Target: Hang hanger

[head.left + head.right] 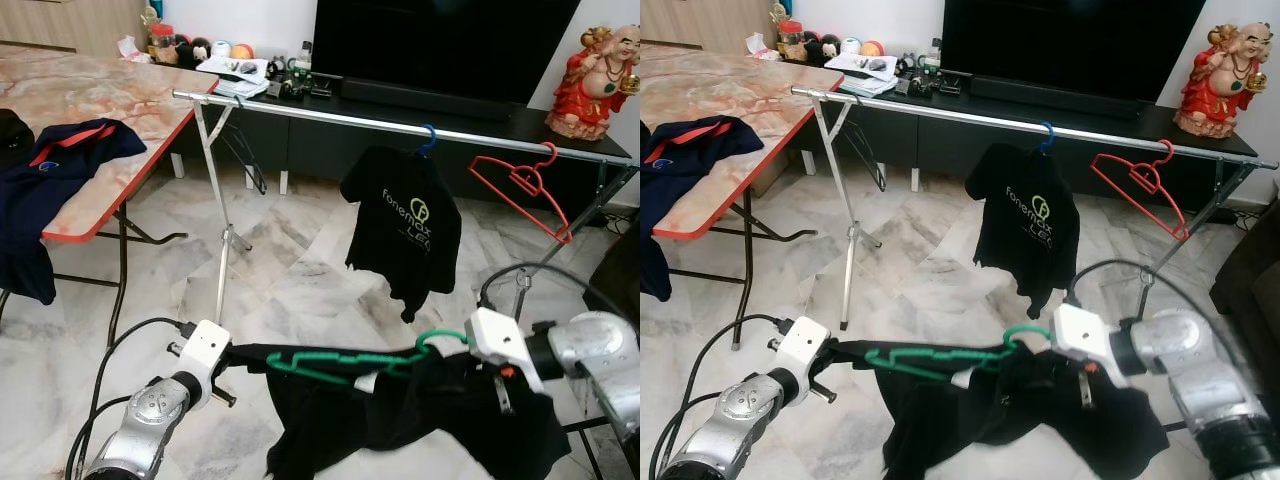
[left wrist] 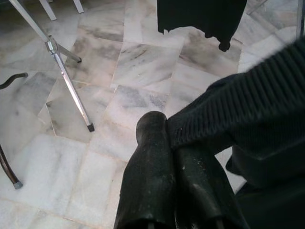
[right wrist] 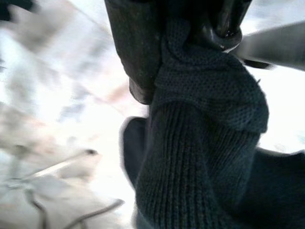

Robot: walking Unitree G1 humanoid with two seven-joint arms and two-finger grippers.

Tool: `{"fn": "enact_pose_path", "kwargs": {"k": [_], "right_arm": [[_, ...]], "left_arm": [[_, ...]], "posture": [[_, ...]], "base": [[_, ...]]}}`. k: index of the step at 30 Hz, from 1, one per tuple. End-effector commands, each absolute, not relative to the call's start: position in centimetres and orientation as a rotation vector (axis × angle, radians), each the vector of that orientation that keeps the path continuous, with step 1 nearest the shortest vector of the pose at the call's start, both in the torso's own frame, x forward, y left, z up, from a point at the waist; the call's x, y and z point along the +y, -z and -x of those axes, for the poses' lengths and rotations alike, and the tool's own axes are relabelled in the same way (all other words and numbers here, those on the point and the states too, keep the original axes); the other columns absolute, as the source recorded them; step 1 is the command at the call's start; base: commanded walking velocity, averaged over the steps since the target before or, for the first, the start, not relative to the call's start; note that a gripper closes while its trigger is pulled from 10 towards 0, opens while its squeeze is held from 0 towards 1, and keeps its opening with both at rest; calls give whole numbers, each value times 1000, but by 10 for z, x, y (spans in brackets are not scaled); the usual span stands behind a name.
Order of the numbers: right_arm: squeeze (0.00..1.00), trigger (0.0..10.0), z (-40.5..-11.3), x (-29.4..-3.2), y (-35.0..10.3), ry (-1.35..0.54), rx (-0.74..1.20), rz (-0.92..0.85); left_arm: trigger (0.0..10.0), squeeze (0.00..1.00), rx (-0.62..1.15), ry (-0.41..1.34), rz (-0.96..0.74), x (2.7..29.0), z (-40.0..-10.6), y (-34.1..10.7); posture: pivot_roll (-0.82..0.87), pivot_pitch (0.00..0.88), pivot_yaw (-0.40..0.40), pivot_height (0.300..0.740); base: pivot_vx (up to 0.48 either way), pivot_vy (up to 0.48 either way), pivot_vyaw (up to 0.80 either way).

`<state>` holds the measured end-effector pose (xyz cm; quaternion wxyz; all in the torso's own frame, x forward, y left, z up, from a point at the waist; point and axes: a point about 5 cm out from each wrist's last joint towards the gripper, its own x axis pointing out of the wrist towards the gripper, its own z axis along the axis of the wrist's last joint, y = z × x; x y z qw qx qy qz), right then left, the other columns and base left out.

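A green hanger (image 1: pixel 340 362) carries a black garment (image 1: pixel 420 425) low in front of me, stretched between my two arms. My left gripper (image 2: pixel 167 132) is shut on a ribbed edge of the garment at the hanger's left end. At the hook end my right gripper (image 3: pixel 183 52) is shut on bunched knit cloth of the same garment. Beyond stands the silver clothes rail (image 1: pixel 400 125), higher than the hanger. On it hang a black printed T-shirt (image 1: pixel 405 225) on a blue hanger and a bare red hanger (image 1: pixel 520 185).
A thin dark hanger (image 1: pixel 240 150) hangs near the rail's left leg (image 1: pixel 222 250). On my left, a marble-topped table (image 1: pixel 130 165) holds a navy garment (image 1: pixel 60 160). Behind the rail are a black TV console (image 1: pixel 420 110) and a red statue (image 1: pixel 595 75). Marble floor lies between me and the rail.
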<state>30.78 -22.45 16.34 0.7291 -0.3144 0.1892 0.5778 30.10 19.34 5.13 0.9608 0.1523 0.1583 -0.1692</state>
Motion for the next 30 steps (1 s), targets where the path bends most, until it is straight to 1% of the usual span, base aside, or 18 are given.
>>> {"fn": "enact_pose_path", "kwargs": {"k": [1,2,3,6,8,10,13,14,15,19,23,25,26,27,28,29,30], "right_arm": [[0,0,-314,-240,-171,-1163,430,802],[0,0,-318,-235,-172,-1144,402,809],[0,0,-318,-235,-172,-1144,402,809],[0,0,-316,-222,-167,-1198,400,911],[0,0,-317,-219,-165,-1199,401,945],[0,0,-330,-217,-162,-1079,397,978],[0,0,-332,-214,-160,-1076,399,955],[0,0,-332,-213,-158,-1076,406,967],[0,0,-335,-213,-158,-1029,410,1018],[0,0,-339,-213,-160,-986,405,1071],[0,0,-337,-199,-161,-1035,370,1047],[0,0,-336,-185,-157,-1052,347,1017],[0,0,-336,-185,-157,-1052,347,1017],[0,0,-335,-175,-153,-1068,337,993],[0,0,-335,-175,-153,-1068,337,993],[0,0,-333,-170,-151,-1094,331,975],[0,0,-330,-161,-147,-1119,332,947]], "left_arm": [[0,0,362,294,-321,210,-297,-47],[0,0,358,300,-325,210,-297,-49],[0,0,358,300,-325,210,-297,-49],[0,0,333,296,-337,213,-301,-59],[0,0,320,299,-342,213,-303,-64],[0,0,294,310,-362,215,-306,-72],[0,0,274,305,-365,215,-309,-78],[0,0,255,307,-367,213,-311,-85],[0,0,244,332,-358,210,-312,-91],[0,0,244,401,-359,203,-310,-95],[0,0,231,513,-354,192,-305,-105],[0,0,193,542,-344,186,-306,-120],[0,0,193,542,-344,186,-306,-120],[0,0,164,585,-336,178,-305,-131],[0,0,164,585,-336,178,-305,-131],[0,0,139,605,-332,174,-305,-138],[0,0,94,621,-323,167,-307,-152]], "posture": [[53,65,-95,740],[57,66,-95,740],[57,66,-95,740],[70,65,-94,740],[80,63,-92,740],[85,61,-93,740],[92,59,-95,740],[93,59,-95,740],[91,57,-96,740],[89,55,-96,740],[98,51,-97,740],[97,48,-100,740],[97,48,-100,740],[103,46,-100,740],[103,46,-100,740],[107,44,-101,740],[106,44,-101,740]], "base": [[0,0,0],[0,0,0],[0,0,0],[0,0,0],[0,0,0],[0,0,0],[0,0,0],[0,0,0],[0,0,0],[0,0,0],[0,0,0],[0,0,0],[0,0,0],[0,0,0],[0,0,0],[0,0,0],[0,0,0]]}}
